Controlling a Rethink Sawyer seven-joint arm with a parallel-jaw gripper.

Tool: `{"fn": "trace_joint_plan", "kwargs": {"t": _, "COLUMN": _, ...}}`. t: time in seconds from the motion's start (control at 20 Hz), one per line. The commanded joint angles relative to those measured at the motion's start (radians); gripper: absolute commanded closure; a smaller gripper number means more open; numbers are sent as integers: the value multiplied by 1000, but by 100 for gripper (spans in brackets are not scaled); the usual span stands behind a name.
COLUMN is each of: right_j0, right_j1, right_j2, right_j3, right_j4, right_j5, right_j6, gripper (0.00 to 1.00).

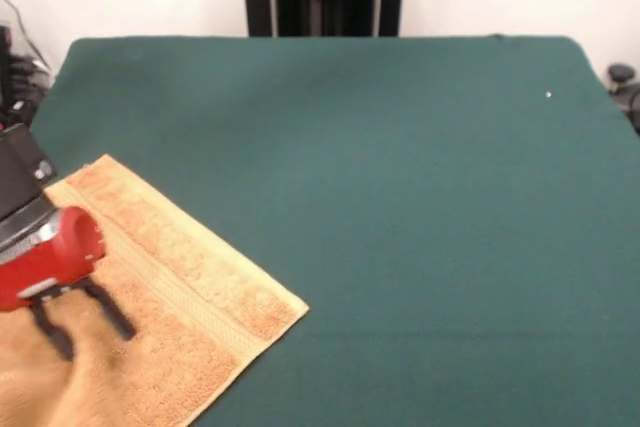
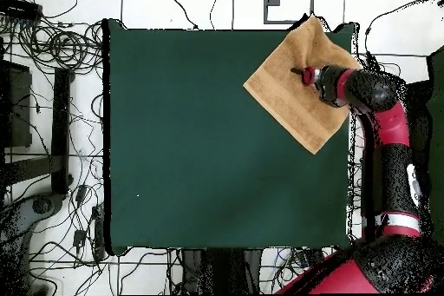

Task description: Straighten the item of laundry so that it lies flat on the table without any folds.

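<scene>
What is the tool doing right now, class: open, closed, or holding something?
Tool: open, fingers spread over the towel, gripping nothing.

You get even, soft light over the table (image 1: 400, 197) in both views, with no glare on its matte green cloth. In the front view, at eight o'clock, the gripper (image 1: 85, 322) is smeared by motion blur and casts only a faint shadow on the towel (image 1: 190, 287). The overhead view reads darker and grainier.
</scene>
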Motion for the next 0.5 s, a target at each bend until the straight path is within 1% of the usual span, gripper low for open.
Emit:
{"fn": "trace_joint_plan", "kwargs": {"t": 0.05, "right_j0": 165, "right_j1": 222, "right_j2": -153, "right_j3": 121, "right_j4": 50, "right_j5": 427, "right_j6": 140, "gripper": 0}}
{"fn": "trace_joint_plan", "kwargs": {"t": 0.25, "right_j0": 176, "right_j1": 217, "right_j2": -176, "right_j3": 122, "right_j4": 78, "right_j5": 441, "right_j6": 150, "gripper": 0}}
{"fn": "trace_joint_plan", "kwargs": {"t": 0.5, "right_j0": 181, "right_j1": 212, "right_j2": -196, "right_j3": 136, "right_j4": 106, "right_j5": 430, "right_j6": 144, "gripper": 0}}
